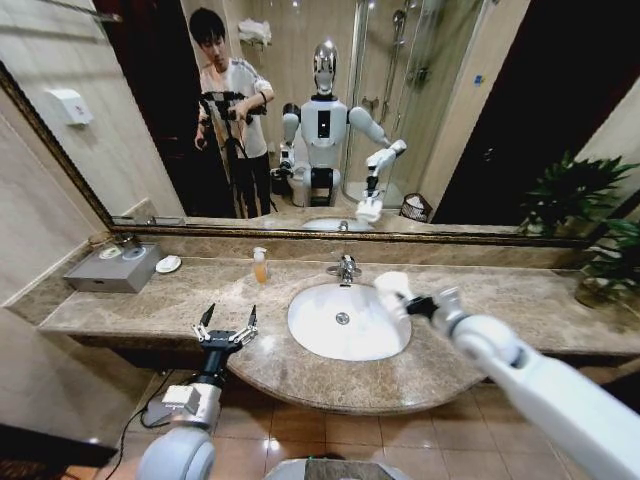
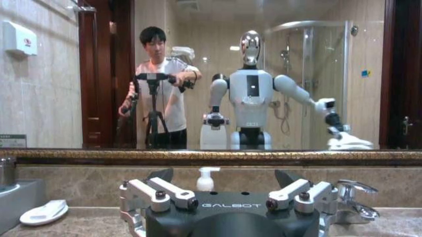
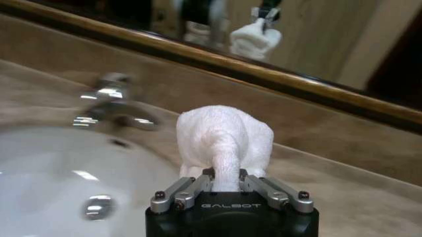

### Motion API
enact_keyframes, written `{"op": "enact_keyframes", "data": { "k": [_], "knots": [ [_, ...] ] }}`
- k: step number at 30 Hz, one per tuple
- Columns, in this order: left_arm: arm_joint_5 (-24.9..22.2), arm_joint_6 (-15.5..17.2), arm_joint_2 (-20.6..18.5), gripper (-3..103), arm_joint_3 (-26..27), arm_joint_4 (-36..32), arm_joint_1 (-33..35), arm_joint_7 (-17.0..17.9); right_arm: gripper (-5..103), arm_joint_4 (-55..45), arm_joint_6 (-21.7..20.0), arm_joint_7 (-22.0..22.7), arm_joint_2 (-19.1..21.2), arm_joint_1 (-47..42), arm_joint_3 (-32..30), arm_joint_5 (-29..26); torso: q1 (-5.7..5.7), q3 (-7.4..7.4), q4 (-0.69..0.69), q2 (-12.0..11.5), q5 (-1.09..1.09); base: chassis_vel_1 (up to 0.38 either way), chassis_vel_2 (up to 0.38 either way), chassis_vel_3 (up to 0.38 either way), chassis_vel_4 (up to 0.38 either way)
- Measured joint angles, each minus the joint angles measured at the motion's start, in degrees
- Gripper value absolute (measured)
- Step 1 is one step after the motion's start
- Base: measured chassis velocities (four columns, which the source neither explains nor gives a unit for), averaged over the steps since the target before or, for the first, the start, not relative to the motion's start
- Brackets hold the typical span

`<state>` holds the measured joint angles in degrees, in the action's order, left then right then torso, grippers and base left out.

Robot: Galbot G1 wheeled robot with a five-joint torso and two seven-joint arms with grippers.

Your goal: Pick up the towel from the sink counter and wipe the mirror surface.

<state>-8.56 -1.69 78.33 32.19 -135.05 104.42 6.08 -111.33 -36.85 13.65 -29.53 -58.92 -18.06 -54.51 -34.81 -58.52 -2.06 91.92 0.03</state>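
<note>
My right gripper is shut on a white towel, held above the right rim of the basin. In the right wrist view the towel bulges out past the closed fingers, facing the mirror's gold-brown frame. The mirror spans the wall behind the brown marble sink counter. My left gripper hovers open over the counter's front edge, left of the basin, with nothing between its fingers.
A chrome faucet stands behind the basin. A soap bottle, a white soap dish and a grey box sit at the counter's left. A potted plant stands at the far right.
</note>
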Motion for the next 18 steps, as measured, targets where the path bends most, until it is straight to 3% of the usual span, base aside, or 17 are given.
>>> {"op": "enact_keyframes", "data": {
  "k": [4, 9, 17, 18],
  "knots": [
    [0.0, 0.0, 0.0, 100, 0.0, 0.0, 0.0, 0.0, 13, 8.2, 1.1, -2.1, 0.4, 1.2, -1.0, 3.6, 0.00, 0.00, 0.00, 0.0, -0.03, 0.000, 0.000, 0.000, 0.000],
    [0.0, 0.0, 0.0, 100, 0.0, 0.0, 0.0, 0.0, 13, 15.7, 2.3, -0.6, -3.6, 1.9, -0.6, 4.9, -0.01, -0.01, 0.00, 0.0, 0.00, 0.000, 0.000, 0.000, 0.000],
    [0.0, 0.0, 0.0, 100, 0.0, 0.0, 0.0, 0.0, 10, 15.5, 3.0, 1.2, -7.1, 1.7, 0.4, 5.8, -0.01, -0.01, -0.01, 0.0, -0.04, 0.000, 0.000, 0.000, 0.000],
    [0.0, 0.0, 0.0, 100, 0.0, 0.0, 0.0, 0.0, 15, 15.4, 2.4, 0.8, -7.1, 1.8, 0.4, 5.7, -0.01, -0.01, -0.02, 0.0, -0.05, 0.000, 0.000, 0.000, 0.000]
  ]
}}
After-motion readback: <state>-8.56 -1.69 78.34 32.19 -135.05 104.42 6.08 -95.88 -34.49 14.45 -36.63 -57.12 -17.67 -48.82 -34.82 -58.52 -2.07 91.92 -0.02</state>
